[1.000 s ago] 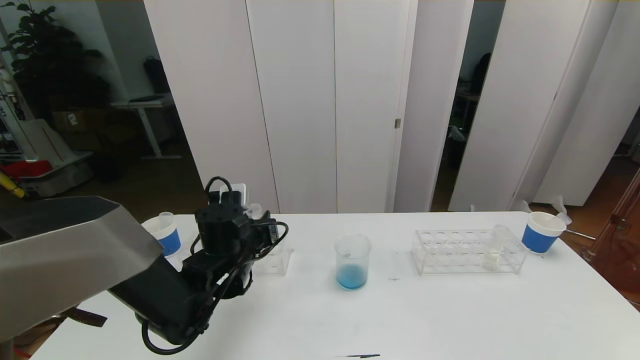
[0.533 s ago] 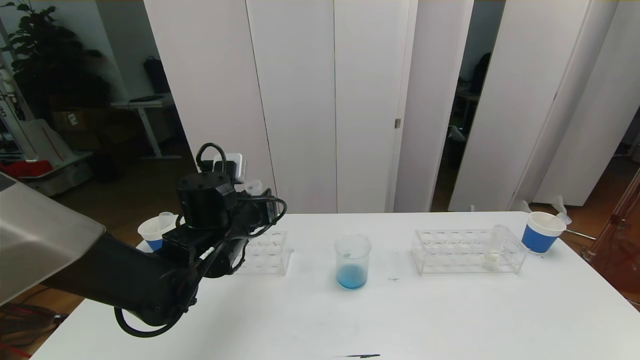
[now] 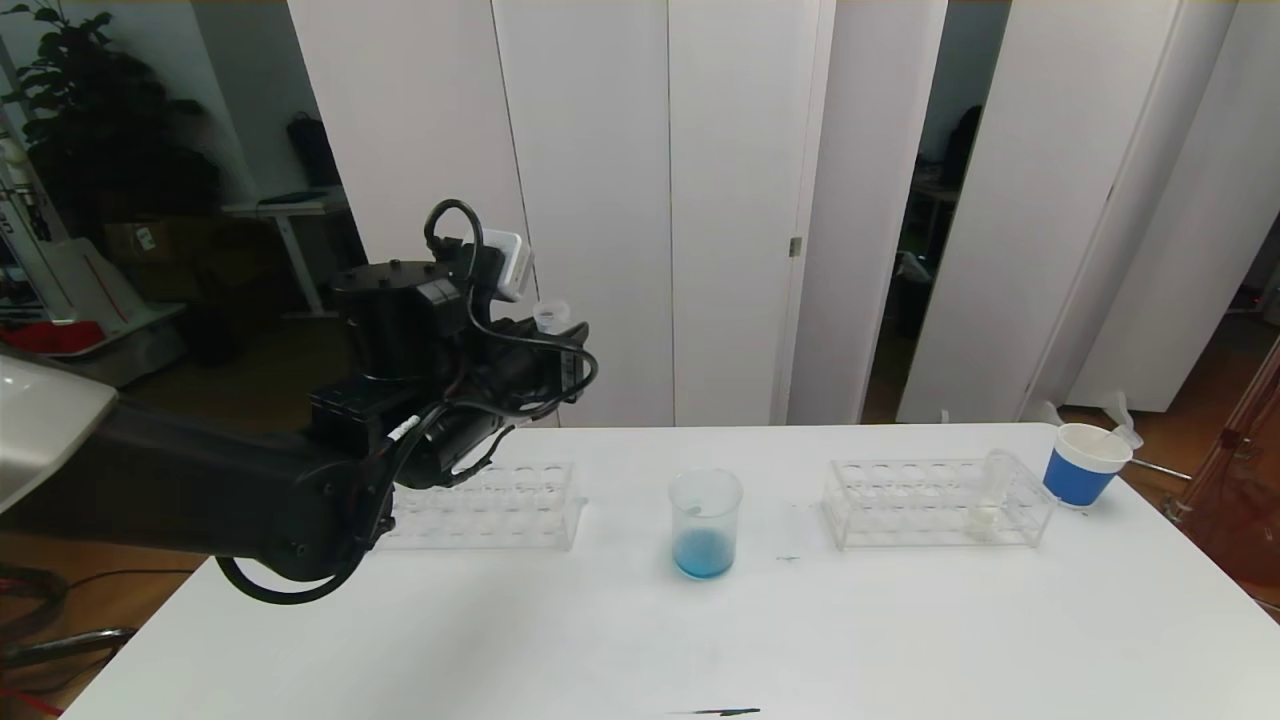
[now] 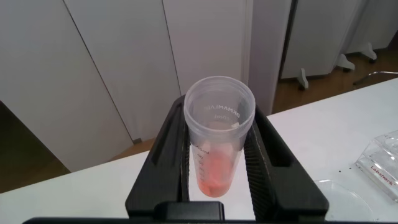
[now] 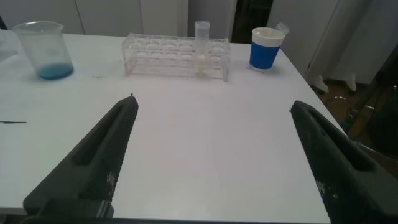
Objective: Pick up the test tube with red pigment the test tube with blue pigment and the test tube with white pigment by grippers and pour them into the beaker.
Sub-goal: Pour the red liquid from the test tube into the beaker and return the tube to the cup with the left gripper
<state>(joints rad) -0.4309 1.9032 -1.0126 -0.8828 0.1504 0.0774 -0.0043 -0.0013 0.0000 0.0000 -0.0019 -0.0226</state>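
Note:
My left gripper (image 4: 219, 121) is shut on the test tube with red pigment (image 4: 216, 163), which stays upright with orange-red liquid in its lowest part. In the head view the tube's open top (image 3: 550, 315) sticks up from the raised left arm, above the left rack (image 3: 480, 505). The beaker (image 3: 705, 522) stands at mid-table, to the right of that arm, with blue liquid at its bottom. The test tube with white pigment (image 3: 988, 492) stands in the right rack (image 3: 935, 503). The test tube with blue pigment is out of view. My right gripper (image 5: 214, 152) is open over bare table.
A blue-and-white paper cup (image 3: 1085, 463) stands at the far right beyond the right rack. A dark pen mark (image 3: 715, 712) lies near the table's front edge. White partition panels stand behind the table.
The left arm has risen and swung right with the red tube, from low by the left rack to well above it. The paper cup at the left is now hidden behind the arm.

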